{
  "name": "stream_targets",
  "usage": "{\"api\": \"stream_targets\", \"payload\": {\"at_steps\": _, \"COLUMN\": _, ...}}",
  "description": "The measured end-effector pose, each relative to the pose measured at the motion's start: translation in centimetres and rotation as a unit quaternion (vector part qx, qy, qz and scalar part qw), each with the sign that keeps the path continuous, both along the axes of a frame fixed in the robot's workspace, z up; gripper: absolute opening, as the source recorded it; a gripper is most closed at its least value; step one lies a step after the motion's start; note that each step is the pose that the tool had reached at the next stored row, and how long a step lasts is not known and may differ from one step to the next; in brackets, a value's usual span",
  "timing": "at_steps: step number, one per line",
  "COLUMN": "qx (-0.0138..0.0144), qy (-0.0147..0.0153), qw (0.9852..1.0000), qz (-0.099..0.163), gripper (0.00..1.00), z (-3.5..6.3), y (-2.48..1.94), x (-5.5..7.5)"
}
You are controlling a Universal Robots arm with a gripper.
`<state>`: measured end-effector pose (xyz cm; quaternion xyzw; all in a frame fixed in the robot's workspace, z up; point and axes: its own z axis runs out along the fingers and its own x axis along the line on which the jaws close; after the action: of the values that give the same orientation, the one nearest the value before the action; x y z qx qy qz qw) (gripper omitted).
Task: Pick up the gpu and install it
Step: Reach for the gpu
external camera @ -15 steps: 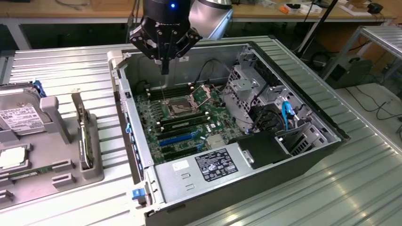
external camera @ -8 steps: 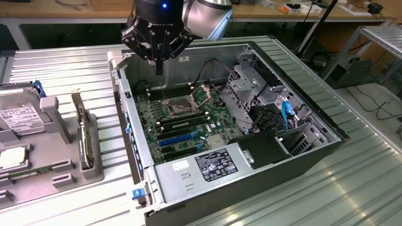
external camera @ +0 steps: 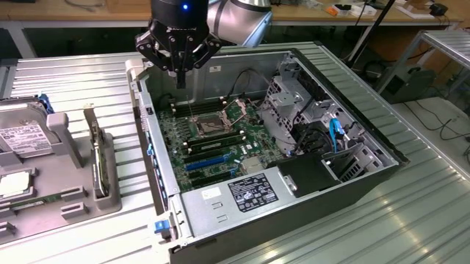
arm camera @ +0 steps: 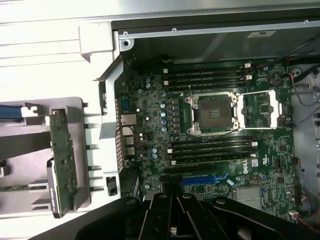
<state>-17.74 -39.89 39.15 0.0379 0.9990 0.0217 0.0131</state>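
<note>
The gpu [external camera: 97, 159] stands on edge in a slot of the grey holder [external camera: 110, 201] at the exterior view's left, beside the open computer case [external camera: 353, 104]. In the wrist view the gpu [arm camera: 61, 160] shows its greenish circuit board side. My gripper [external camera: 180, 82] hangs above the far corner of the case, over the motherboard [external camera: 173, 129], with its fingers pressed together and nothing between them. It is well apart from the gpu. The black gripper [arm camera: 172, 220] body also shows in the wrist view over the motherboard [arm camera: 150, 150].
Inside the case lie the CPU socket [arm camera: 212, 112], memory slots [arm camera: 207, 77] and a blue expansion slot [arm camera: 205, 178]. A power supply [external camera: 250, 192] and drive cage [external camera: 294, 104] fill the near and right parts. A hard drive [external camera: 22, 137] stands in the holder, far left.
</note>
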Motion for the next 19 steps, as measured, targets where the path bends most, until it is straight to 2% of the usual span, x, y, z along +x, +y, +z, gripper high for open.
{"api": "stream_targets", "payload": {"at_steps": 13, "qx": 0.0000, "qy": 0.0001, "qw": 1.0000, "qz": 0.000, "gripper": 0.11, "z": 0.00, "y": -0.01, "x": -0.04}}
{"api": "stream_targets", "payload": {"at_steps": 19, "qx": -0.0001, "qy": 0.0002, "qw": 1.0000, "qz": 0.000, "gripper": 0.11, "z": -0.02, "y": -0.02, "x": -0.76}}
